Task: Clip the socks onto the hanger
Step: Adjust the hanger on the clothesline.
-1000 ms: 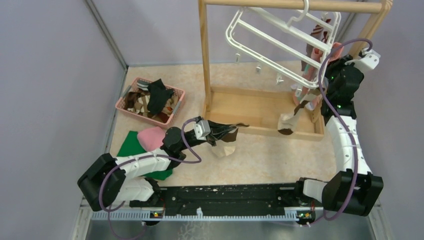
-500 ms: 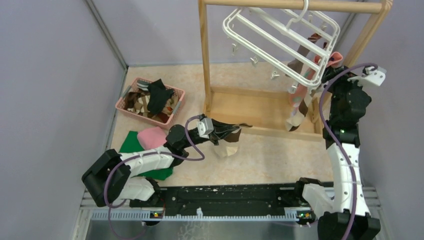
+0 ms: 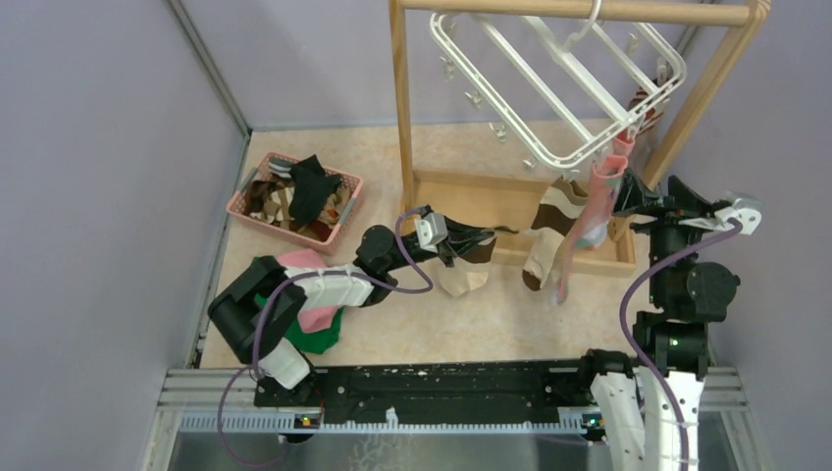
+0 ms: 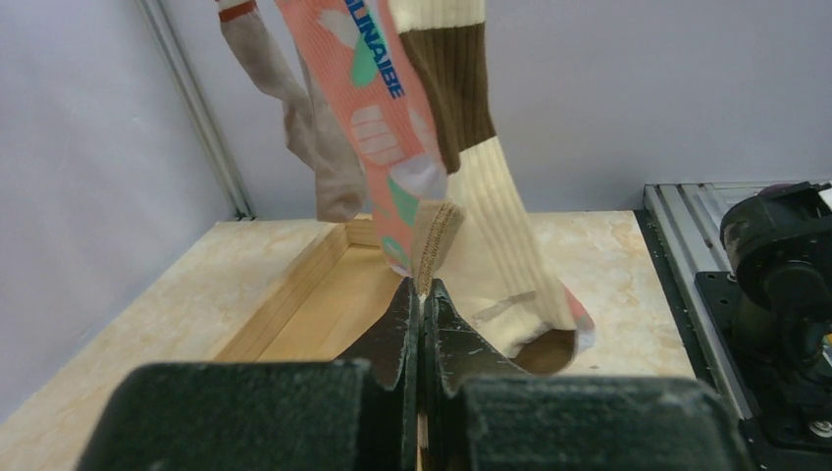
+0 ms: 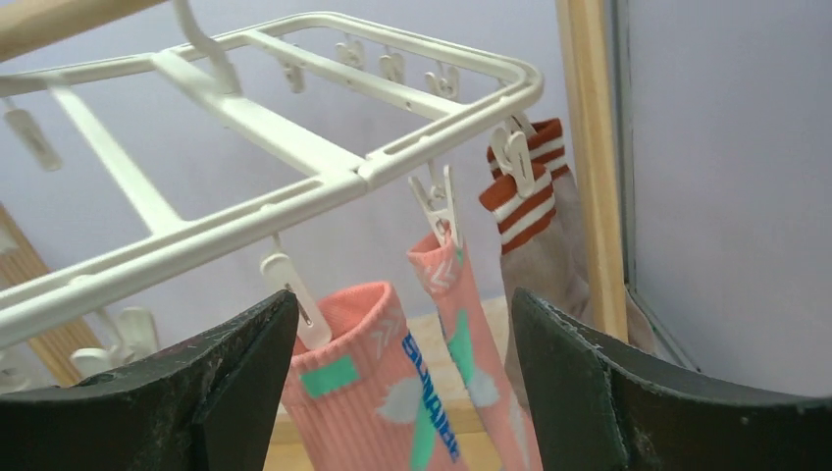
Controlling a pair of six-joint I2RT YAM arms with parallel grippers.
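**Left wrist cam: one sock pinched, five up on the hanger**

The left gripper (image 4: 424, 299) is clamped fully shut on the ribbed tan cuff of one loose sock (image 4: 433, 231), which sticks up from between the fingers. The top camera shows it's brown and cream, drooping off the gripper onto the table (image 3: 549, 314) just in front of the wooden stand (image 3: 400, 108).

The right gripper (image 5: 402, 299) is spread wide with nothing in it, sitting just under a corner of the one white hanger (image 5: 294, 147). The hanger hangs tilted from the stand's top bar by its hook. Through those fingers I count four cuffs, each on its own clip: two pink socks (image 5: 338, 392) and two red-and-white-cuffed socks (image 5: 520, 196). The left wrist camera adds a fifth dangling beside them, a brown-and-cream striped sock (image 4: 491, 186).

Further left on the table there's one pink basket (image 3: 345, 211) with a heap of spare socks (image 3: 309, 186), too jumbled to count. There's also one green cloth (image 3: 319, 339) and one pink cloth (image 3: 312, 316) tucked under the left arm.
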